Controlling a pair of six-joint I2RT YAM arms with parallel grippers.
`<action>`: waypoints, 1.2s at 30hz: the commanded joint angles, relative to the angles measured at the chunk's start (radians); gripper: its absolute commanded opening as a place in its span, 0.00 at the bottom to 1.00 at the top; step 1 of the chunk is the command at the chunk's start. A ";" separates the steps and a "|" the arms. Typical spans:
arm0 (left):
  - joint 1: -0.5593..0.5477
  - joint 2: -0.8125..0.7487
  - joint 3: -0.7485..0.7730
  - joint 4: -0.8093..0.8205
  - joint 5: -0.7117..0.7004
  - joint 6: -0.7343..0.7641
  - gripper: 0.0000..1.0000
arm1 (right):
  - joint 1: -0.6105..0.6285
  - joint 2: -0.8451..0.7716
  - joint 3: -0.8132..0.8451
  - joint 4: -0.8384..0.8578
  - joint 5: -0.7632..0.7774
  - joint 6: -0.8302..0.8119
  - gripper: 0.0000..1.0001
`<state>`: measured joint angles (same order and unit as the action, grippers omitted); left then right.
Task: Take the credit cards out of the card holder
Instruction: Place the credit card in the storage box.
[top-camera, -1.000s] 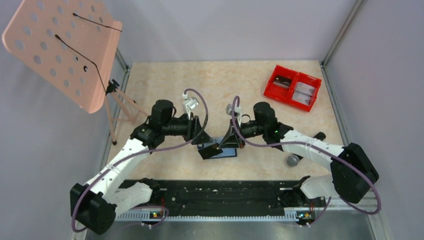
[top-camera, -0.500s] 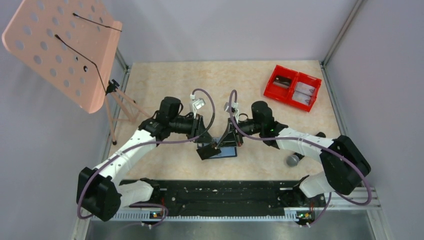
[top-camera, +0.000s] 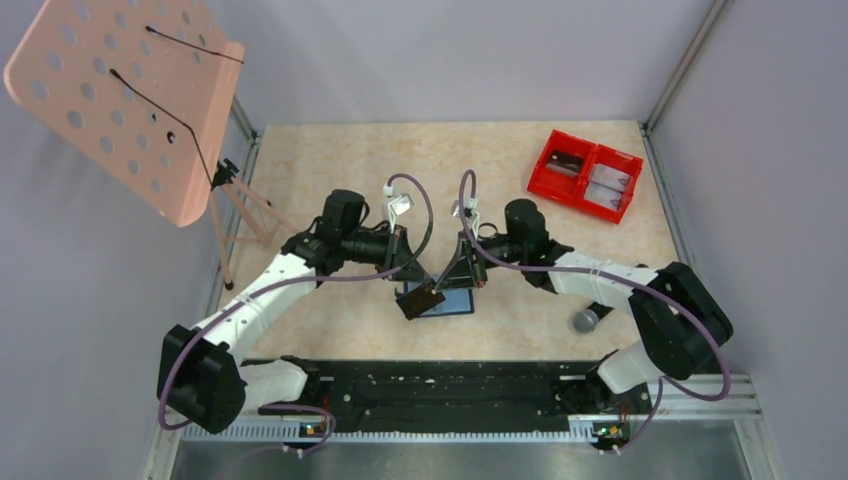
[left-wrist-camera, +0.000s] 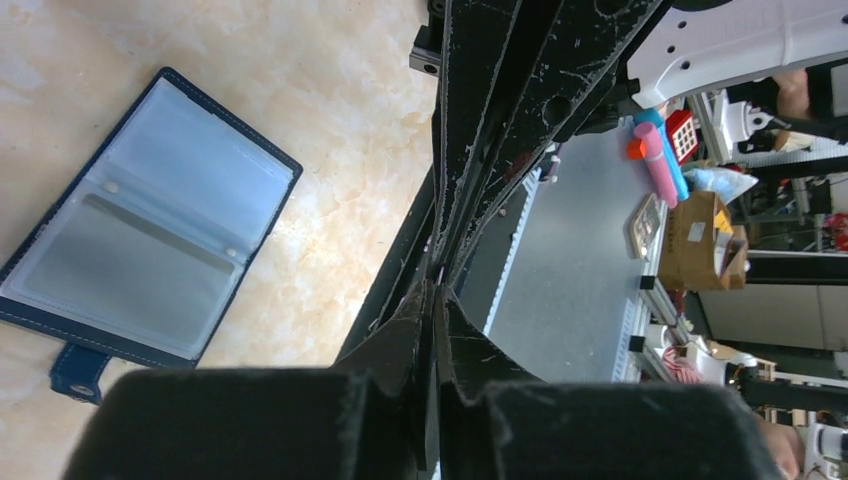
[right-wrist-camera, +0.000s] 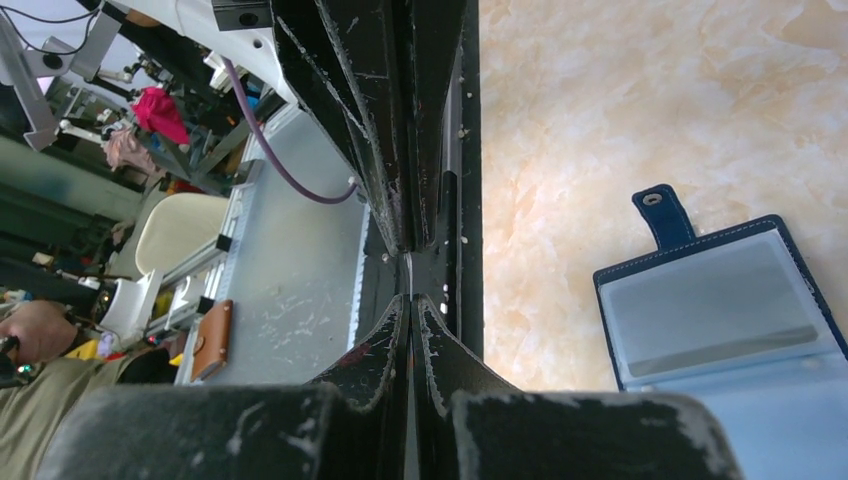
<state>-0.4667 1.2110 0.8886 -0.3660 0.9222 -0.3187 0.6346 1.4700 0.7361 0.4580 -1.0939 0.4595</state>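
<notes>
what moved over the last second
Both arms folded inward: the left claw crept right and the right claw turned a little. Both are shut, with nothing visibly taken or released. The card holder, dark card, red bin and grey ball stayed put.

Bright, even light is cast from above. Close fingers (left-wrist-camera: 280, 425) are blurred in 2 wrist views; glare is seen on the wallet (left-wrist-camera: 150, 250).

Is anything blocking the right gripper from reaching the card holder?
Nothing visible. The card holder lies open on the table beside the shut right gripper, only bare tabletop between them. The right gripper holds a credit card over the holder's far end.
</notes>
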 joint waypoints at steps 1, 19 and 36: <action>-0.006 0.008 0.032 0.008 0.018 0.009 0.13 | -0.018 0.023 0.027 0.114 -0.026 0.028 0.00; -0.007 0.053 0.042 0.015 -0.045 -0.034 0.00 | -0.033 0.074 -0.006 0.252 0.007 0.144 0.03; 0.019 0.021 -0.285 0.923 -0.557 -0.873 0.00 | -0.082 0.006 -0.338 0.890 0.543 0.621 0.50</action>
<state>-0.4576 1.2407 0.6167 0.2539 0.5629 -1.0035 0.5579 1.4616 0.4438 1.0225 -0.6891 0.8822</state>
